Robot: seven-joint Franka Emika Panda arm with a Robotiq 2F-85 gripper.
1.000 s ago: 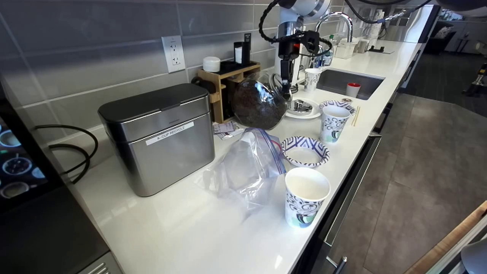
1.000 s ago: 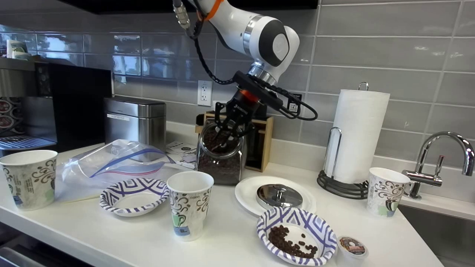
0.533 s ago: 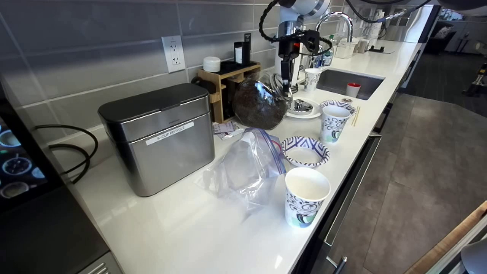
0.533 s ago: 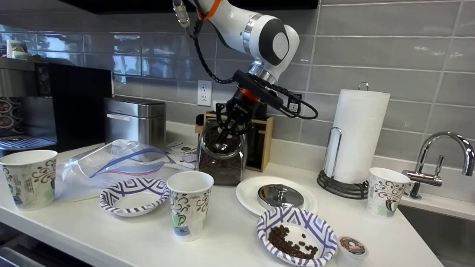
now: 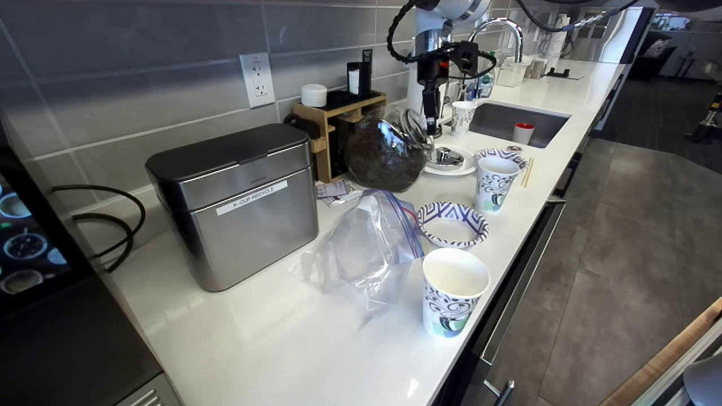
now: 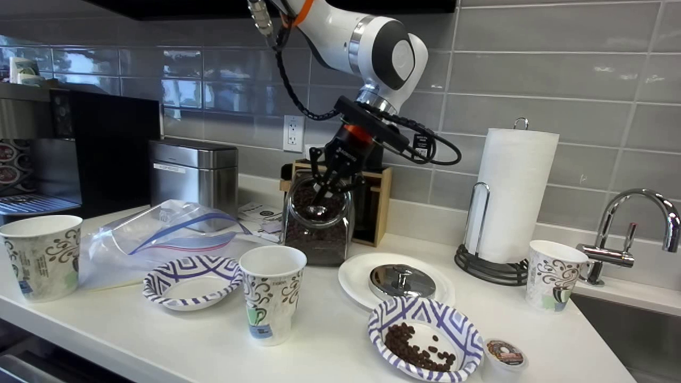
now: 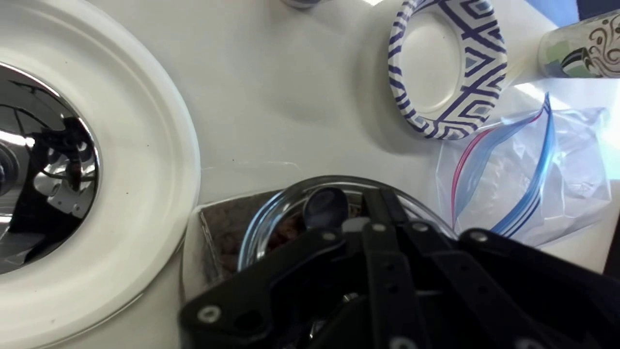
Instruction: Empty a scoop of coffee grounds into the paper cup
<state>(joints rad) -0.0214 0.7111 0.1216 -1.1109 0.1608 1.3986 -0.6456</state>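
A glass jar [image 5: 384, 158] of dark coffee stands tilted, its round mouth facing forward; it also shows in the other views [image 6: 315, 247] [image 7: 232, 228]. My gripper [image 6: 322, 192] points down into the jar's mouth, fingertips together [image 7: 385, 203]. A dark shiny scoop bowl [image 7: 327, 208] shows just beside the fingertips inside the mouth, and its shine [image 6: 317, 210] shows below them; its handle is hidden by the fingers. Three like patterned paper cups stand upright: a middle cup [image 6: 272, 298] [image 5: 496, 186], a cup by the bag [image 6: 42, 258] [image 5: 454, 293] [image 7: 581, 51], and a cup by the sink [image 6: 556, 276].
A blue-patterned bowl [image 6: 194, 284] and a clear zip bag [image 5: 366, 254] lie in front of the jar. A plate [image 6: 444, 282] with a chrome lid [image 6: 401, 282] sits beside it. Another bowl [image 6: 463, 332] holds dark beans. A wooden rack [image 6: 380, 207] stands behind the jar.
My gripper and wrist have shifted and turned slightly, with the fingertips still at the jar's mouth. The plate and lid have moved very slightly. The cups and bowls have not moved.
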